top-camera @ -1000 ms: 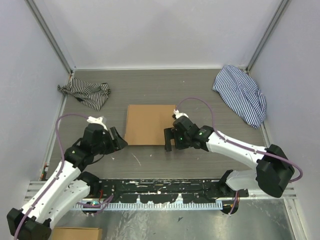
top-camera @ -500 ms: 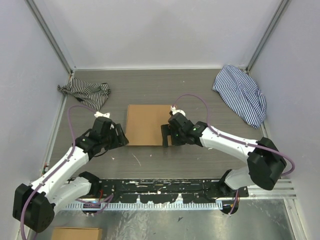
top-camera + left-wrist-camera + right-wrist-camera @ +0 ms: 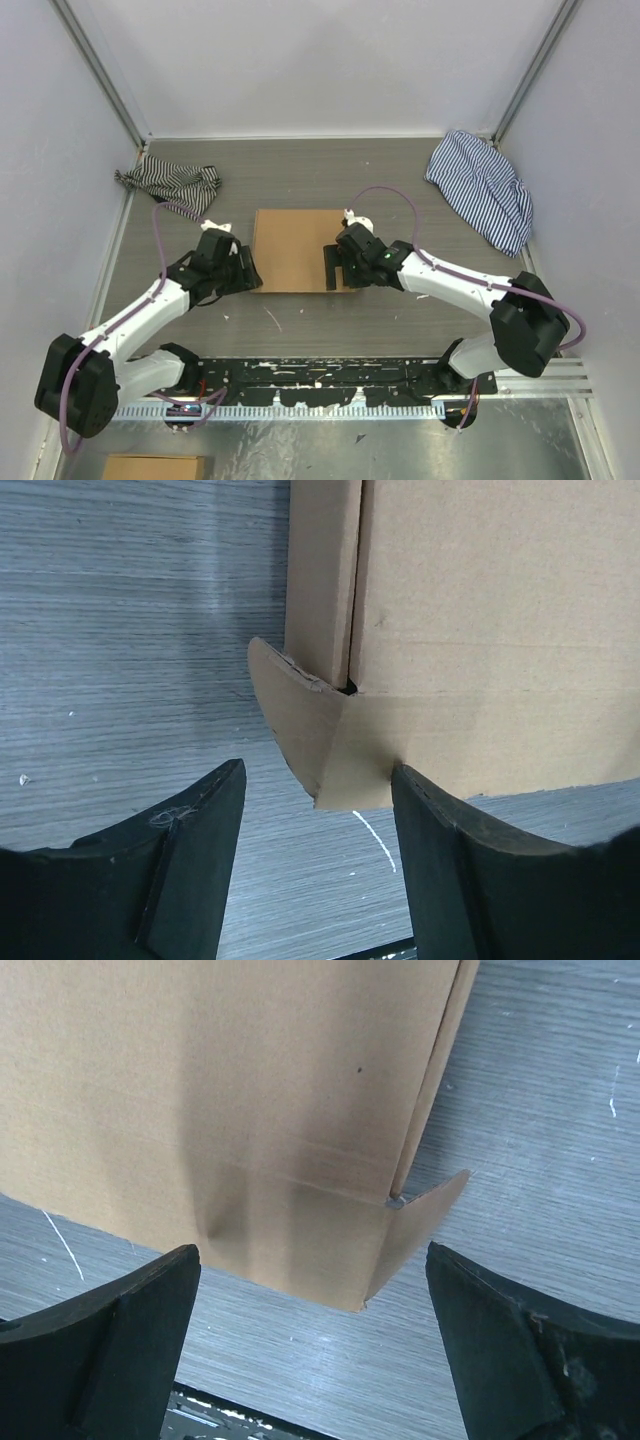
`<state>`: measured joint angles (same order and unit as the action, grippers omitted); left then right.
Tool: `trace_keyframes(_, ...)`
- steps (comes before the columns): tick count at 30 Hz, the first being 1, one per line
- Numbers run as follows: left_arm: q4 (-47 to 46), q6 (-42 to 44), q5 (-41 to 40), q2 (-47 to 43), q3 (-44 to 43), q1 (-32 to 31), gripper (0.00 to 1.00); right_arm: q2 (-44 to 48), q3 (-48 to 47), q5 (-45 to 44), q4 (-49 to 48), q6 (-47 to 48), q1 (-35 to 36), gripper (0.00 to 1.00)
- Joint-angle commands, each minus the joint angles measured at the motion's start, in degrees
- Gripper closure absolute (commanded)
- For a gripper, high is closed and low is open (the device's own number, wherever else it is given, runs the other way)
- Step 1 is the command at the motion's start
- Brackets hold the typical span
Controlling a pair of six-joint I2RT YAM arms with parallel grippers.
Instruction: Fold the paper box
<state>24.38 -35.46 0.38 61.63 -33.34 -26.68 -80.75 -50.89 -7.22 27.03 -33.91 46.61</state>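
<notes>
The paper box is a flat, closed brown cardboard rectangle lying mid-table. My left gripper is open at its near-left corner. In the left wrist view the box fills the upper right, and a small rounded corner flap sticks out just ahead of my open left gripper, with nothing between the fingers. My right gripper is open at the near-right corner. In the right wrist view the box and a raised corner flap lie just ahead of the open right gripper.
A dark striped cloth lies at the back left and a blue-striped cloth at the back right. White walls close in three sides. A black rail runs along the near edge.
My left gripper has moved forward and right, up to the box's near-left corner. My right gripper has shifted slightly left and forward at the near-right corner. The box has not moved.
</notes>
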Motion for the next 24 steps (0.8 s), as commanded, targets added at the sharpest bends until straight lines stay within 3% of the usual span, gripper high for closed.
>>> trace_keyframes(1, -3.2, 1.7, 1.4, 1.2, -2.2, 0.0, 0.33, 0.6, -2.6, -2.3, -1.4, -0.7, -0.6, 0.0)
trace_keyframes(15, -7.5, 2.4, -0.9, -2.6, 0.0, 0.0, 0.29, 1.6, -0.3, 2.4, -7.0, 0.4, -0.9, 0.0)
trace_keyframes(24, -11.0, 2.4, -0.4, 0.5, 0.9, 0.0, 0.27, 2.0, 0.8, 1.6, -7.4, -0.7, -1.4, 0.0)
